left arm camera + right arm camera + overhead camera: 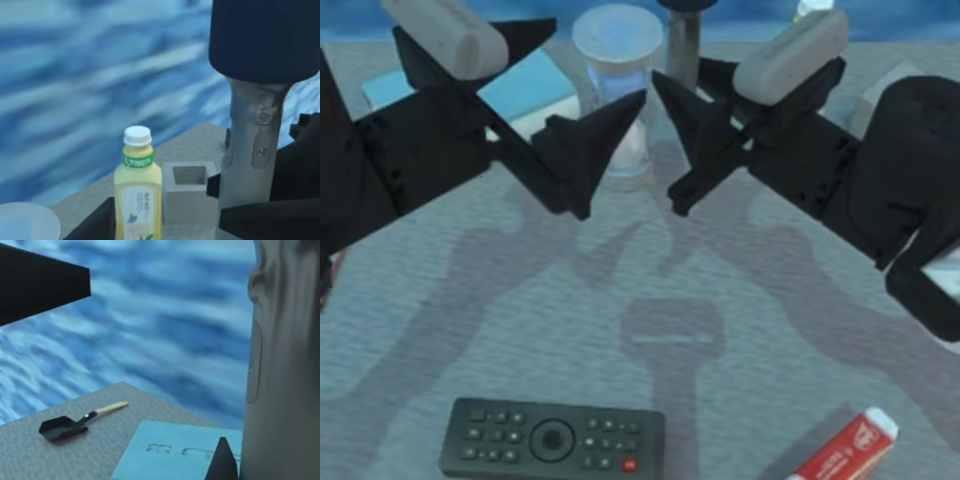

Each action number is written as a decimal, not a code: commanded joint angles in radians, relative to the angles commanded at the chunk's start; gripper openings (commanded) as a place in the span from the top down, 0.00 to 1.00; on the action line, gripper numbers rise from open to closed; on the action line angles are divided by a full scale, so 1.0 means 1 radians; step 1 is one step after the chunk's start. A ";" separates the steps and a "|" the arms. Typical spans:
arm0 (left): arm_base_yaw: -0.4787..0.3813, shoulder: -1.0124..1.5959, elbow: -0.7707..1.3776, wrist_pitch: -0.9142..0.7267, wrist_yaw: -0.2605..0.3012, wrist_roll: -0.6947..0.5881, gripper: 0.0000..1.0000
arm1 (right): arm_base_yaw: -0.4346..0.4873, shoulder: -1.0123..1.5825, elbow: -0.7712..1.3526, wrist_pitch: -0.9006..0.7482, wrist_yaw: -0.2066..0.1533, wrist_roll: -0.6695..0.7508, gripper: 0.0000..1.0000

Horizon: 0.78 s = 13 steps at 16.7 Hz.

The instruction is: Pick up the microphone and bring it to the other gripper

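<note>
The microphone (682,45) stands upright at twelve o'clock of the top view, between the left gripper (588,150) at its eight o'clock and the right gripper (682,140), just below it at six. An hourglass sits just beside it at nine o'clock, a book (525,90) farther that way. The remote (552,438) lies at six o'clock on the table (770,350), a tube (847,447) at its three o'clock.

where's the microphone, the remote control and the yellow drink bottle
microphone (252,150): left wrist view, on its grey handle
remote control (552,439): top view, on its round centre button
yellow drink bottle (137,192): left wrist view, on its label
</note>
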 joint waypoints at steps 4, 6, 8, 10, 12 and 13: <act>-0.054 0.155 0.115 0.044 -0.049 -0.001 0.00 | 0.000 0.000 0.000 0.000 0.000 0.000 1.00; -0.088 0.262 0.186 0.071 -0.082 -0.001 0.00 | 0.000 0.000 0.000 0.000 0.000 0.000 1.00; -0.117 0.341 0.245 0.092 -0.109 -0.001 0.00 | 0.000 0.000 0.000 0.000 0.000 0.000 1.00; -0.134 0.377 0.276 0.102 -0.125 -0.002 0.00 | 0.000 0.000 0.000 0.000 0.000 0.000 1.00; -0.135 0.380 0.278 0.102 -0.126 -0.002 0.00 | 0.000 0.000 0.000 0.000 0.000 0.000 1.00; -0.135 0.380 0.278 0.102 -0.126 -0.002 0.00 | 0.000 0.000 0.000 0.000 0.000 0.000 1.00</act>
